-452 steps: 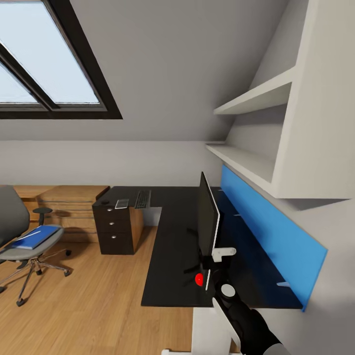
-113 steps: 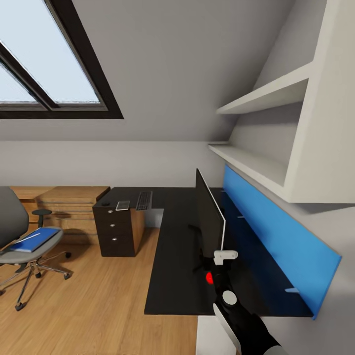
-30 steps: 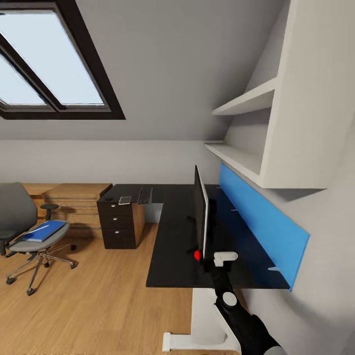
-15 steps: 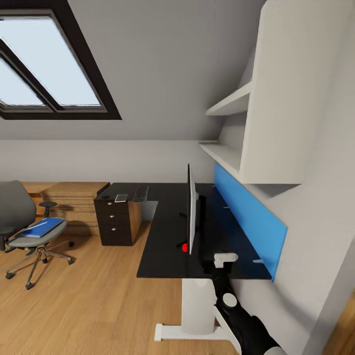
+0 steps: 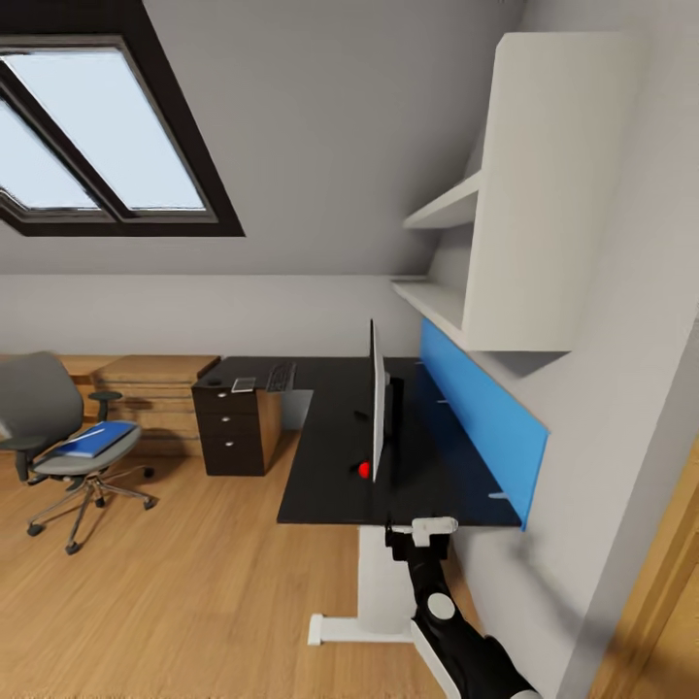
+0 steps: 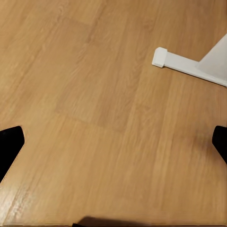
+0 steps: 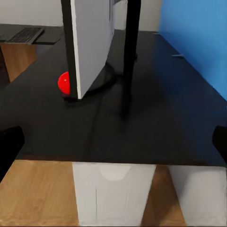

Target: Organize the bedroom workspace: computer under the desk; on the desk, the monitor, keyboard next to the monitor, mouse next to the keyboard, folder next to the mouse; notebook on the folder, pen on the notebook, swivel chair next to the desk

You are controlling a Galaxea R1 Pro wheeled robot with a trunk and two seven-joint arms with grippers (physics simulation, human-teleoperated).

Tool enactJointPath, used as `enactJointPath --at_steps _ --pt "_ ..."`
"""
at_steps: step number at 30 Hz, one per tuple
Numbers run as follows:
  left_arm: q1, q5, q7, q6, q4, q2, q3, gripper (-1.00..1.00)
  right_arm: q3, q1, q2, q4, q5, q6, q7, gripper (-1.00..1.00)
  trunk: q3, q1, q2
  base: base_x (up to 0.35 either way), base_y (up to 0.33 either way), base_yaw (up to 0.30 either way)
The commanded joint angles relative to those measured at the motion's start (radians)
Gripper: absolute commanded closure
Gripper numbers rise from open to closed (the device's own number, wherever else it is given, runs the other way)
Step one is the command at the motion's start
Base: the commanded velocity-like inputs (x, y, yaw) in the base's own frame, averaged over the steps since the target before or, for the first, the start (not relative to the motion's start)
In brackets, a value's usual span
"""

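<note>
Monitor (image 5: 377, 408) stands edge-on at centre frame in the head view, on the near wing of the black desk (image 5: 330, 456), with a red dot at its lower near corner. From the right wrist camera the monitor (image 7: 90, 42) rises upright from its curved stand, and the desk (image 7: 142, 127) edge lies just ahead, a white leg (image 7: 113, 191) under it. Behind the monitor a blue panel (image 5: 476, 417) runs along the wall below white shelves (image 5: 456, 252).

At the far end of the desk, left of centre, the keyboard (image 5: 281, 377) lies flat, with the small grey notebook (image 5: 244, 384) just beside it to its left, above the black drawers (image 5: 229, 437). A low wooden shelf (image 5: 146, 388) sits further left against the wall.

The chair (image 5: 58, 437) stands at the left edge on the wood floor (image 5: 175, 582), well apart from the desk, with the blue folder (image 5: 95, 439) lying on its seat. A thin pale line on the folder may be the pen; too small to tell.

The right gripper (image 5: 419, 532) sits at lower centre, just below the desk's near edge, apart from it; its fingertips (image 7: 9, 146) show at both sides of the wrist picture, spread wide with nothing between. The left fingertips (image 6: 9, 146) are likewise spread, empty, over bare floor (image 6: 104, 104), near the desk's white foot (image 6: 189, 64).
</note>
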Motion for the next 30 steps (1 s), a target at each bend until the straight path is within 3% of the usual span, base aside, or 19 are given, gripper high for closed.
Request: enactJointPath --at_steps 1,6,17,26,30 --pt "-0.001 0.009 0.002 -0.004 0.0 0.001 -0.009 -1.0 0.006 -0.001 0.0 0.017 -0.01 -0.006 -0.005 -1.0 -0.002 0.0 -0.002 -0.251 0.194 0.0" --pt "-0.001 0.008 0.002 -0.003 0.0 0.002 -0.009 -1.0 0.006 -0.001 0.005 0.161 -0.015 -0.006 -0.005 -1.0 -0.002 0.0 -0.002 -0.254 0.207 0.0" --pt "-0.001 0.009 0.003 -0.002 0.0 0.005 -0.007 -1.0 0.003 -0.001 0.006 0.364 -0.017 -0.01 -0.005 -1.0 -0.002 0.0 -0.002 -0.269 0.208 0.0" --pt "-0.001 0.008 0.002 -0.002 0.0 0.005 0.022 -1.0 0.001 -0.001 0.005 0.505 -0.039 -0.031 -0.003 -1.0 -0.002 0.0 -0.002 -0.187 0.12 0.0" --pt "-0.001 0.008 0.002 -0.003 0.0 0.004 0.03 -1.0 0.0 -0.001 -0.001 0.6 -0.059 -0.089 0.015 -1.0 -0.002 0.0 -0.002 -0.033 0.019 0.0"
